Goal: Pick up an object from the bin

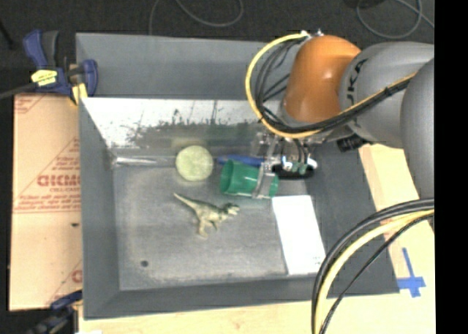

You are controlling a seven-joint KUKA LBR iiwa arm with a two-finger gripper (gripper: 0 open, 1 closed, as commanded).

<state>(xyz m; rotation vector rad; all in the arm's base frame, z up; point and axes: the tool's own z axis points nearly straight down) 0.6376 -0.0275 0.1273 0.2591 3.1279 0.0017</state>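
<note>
hand [265,173] placed over green cup [238,177], 2 o'clock in bin [153,241] | opening cannot be told | pale ball [194,163] at cup's 10 o'clock

Light falls evenly from above, moderate rather than bright, so the grey bin [99,201] reads clearly while the floor [219,4] around it stays almost black. The bin's back wall [168,122] catches a pale, streaky sheen, the orange cover [318,77] carries a soft, broad highlight, and the white card [298,234] is the brightest patch. Under the arm [398,91] the bin's right side lies in soft shadow.
</note>
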